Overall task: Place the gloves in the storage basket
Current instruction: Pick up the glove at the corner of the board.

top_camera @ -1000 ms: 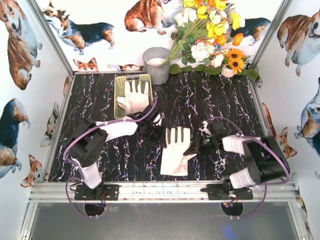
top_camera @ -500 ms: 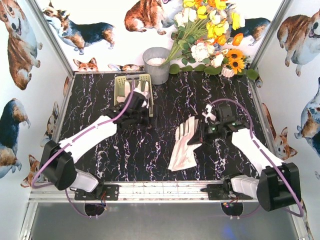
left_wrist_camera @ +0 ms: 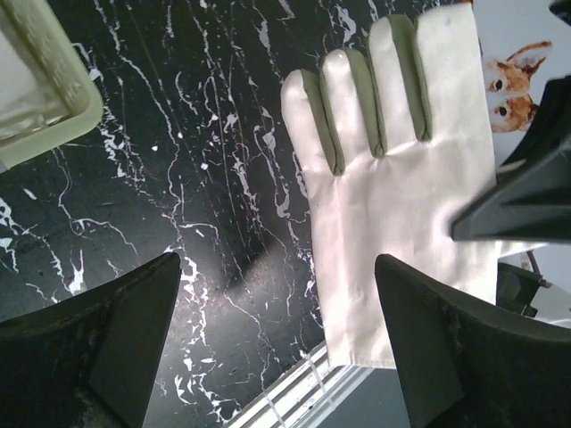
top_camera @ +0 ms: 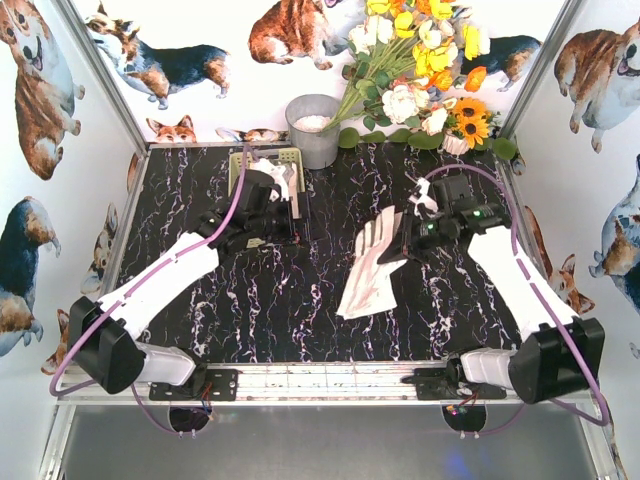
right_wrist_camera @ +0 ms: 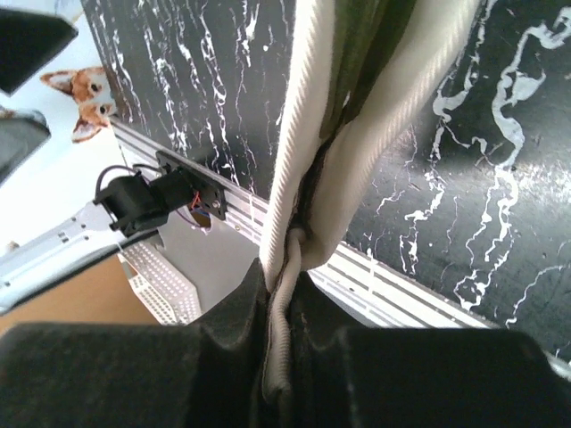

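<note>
Over black tabletop point(top_camera: 300, 310), my right pincer point(top_camera: 402, 245) clamps a dangling glove point(top_camera: 365, 275), left pincer point(left_wrist_camera: 278, 343) gaping; I lift clear before carrying leftward to the basket point(top_camera: 237, 170).

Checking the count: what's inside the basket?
One white glove shows at the far end of the basket. The left arm covers the near part, so the rest of that glove, and anything beneath it, is hidden.

We find the storage basket point(top_camera: 238, 160) at the table's point(top_camera: 200, 320) back left, a bucket point(top_camera: 314, 130) just right of it, flowers point(top_camera: 420, 70) farther right. One glove point(top_camera: 368, 270) hangs right of centre, from our right gripper point(top_camera: 398, 250).
</note>
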You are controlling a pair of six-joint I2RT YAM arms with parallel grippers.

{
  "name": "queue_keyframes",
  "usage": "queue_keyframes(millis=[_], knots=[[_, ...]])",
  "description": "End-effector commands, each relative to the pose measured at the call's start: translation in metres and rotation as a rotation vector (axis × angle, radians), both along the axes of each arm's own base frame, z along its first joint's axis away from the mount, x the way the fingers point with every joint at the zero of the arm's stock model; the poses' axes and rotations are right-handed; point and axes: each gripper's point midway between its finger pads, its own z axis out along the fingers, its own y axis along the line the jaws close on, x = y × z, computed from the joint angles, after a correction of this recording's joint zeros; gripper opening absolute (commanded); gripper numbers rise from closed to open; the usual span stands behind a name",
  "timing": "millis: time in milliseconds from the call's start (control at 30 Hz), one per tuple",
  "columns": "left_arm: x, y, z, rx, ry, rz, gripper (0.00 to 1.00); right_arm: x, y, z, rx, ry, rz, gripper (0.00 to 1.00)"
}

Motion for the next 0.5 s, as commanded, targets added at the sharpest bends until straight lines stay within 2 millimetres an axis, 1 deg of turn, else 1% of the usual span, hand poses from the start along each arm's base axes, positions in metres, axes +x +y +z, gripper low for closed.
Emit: queue_keyframes(millis=[0, 167, 333, 400, 467], knots=[[-0.004, -0.026, 0.041, -0.061, -0.137, -0.106, 0.83, 0.009, -0.007, 0.016, -0.073, 0.062, -0.110, 0.00], [-0.018, -0.061, 0.054, 0.001, -0.210, -0.216, 0.85, 0.026, -0.003, 0.028, -0.113, 0.135, -0.275, 0.00], [-0.035, -0.093, 0.064, 0.053, -0.279, -0.312, 0.88, 0.041, 0.016, 0.041, -0.088, 0.186, -0.375, 0.00], [-0.039, -0.100, 0.061, 0.082, -0.287, -0.342, 0.88, 0.045, 0.023, 0.045, -0.075, 0.203, -0.403, 0.00], [-0.041, -0.102, 0.058, 0.115, -0.296, -0.362, 0.88, 0.049, 0.026, 0.049, -0.062, 0.220, -0.441, 0.00]])
